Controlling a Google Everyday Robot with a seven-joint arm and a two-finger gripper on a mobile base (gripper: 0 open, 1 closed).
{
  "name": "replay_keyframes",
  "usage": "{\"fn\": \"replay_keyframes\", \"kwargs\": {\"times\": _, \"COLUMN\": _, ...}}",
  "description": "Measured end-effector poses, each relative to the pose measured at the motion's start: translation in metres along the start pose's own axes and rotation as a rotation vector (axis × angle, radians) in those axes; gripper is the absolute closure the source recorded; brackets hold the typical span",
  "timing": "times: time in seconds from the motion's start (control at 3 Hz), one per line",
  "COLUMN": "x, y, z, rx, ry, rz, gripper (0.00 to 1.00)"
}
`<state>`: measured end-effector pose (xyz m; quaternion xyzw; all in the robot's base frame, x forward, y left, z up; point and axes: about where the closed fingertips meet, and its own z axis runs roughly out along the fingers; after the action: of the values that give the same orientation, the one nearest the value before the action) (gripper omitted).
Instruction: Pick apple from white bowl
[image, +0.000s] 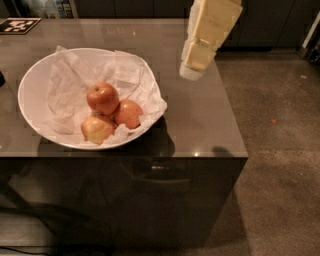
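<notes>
The apple (103, 98) rests atop two paler apples in the white bowl (32, 90), on the left of a glossy grey-brown table (210, 125). The gripper (193, 70) hangs above the table's right side, well apart from the bowl; its state cannot be told. A speckled floor (280, 150) lies to the right.

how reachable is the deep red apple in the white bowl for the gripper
Probably yes. The gripper hangs above the grey table, right of the wide white bowl, and the deep red apple sits topmost on two other apples, uncovered by the crumpled paper, so nothing blocks it from above.
</notes>
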<state>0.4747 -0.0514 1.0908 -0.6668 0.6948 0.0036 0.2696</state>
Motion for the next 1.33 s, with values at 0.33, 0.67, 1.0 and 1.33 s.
{"fn": "replay_keyframes", "kwargs": {"times": 0.33, "x": -0.009, "y": -0.012, "z": 0.036, "rx": -0.064, "ry": -0.016, "rz": 0.011, "gripper": 0.00}}
{"fn": "replay_keyframes", "kwargs": {"times": 0.67, "x": -0.012, "y": -0.014, "z": 0.063, "rx": -0.121, "ry": -0.050, "rz": 0.016, "gripper": 0.00}}
{"fn": "replay_keyframes", "kwargs": {"times": 1.0, "x": -0.014, "y": -0.015, "z": 0.062, "rx": -0.112, "ry": -0.055, "rz": 0.015, "gripper": 0.00}}
{"fn": "replay_keyframes", "kwargs": {"times": 1.33, "x": -0.030, "y": -0.009, "z": 0.088, "rx": -0.163, "ry": -0.111, "rz": -0.004, "gripper": 0.00}}
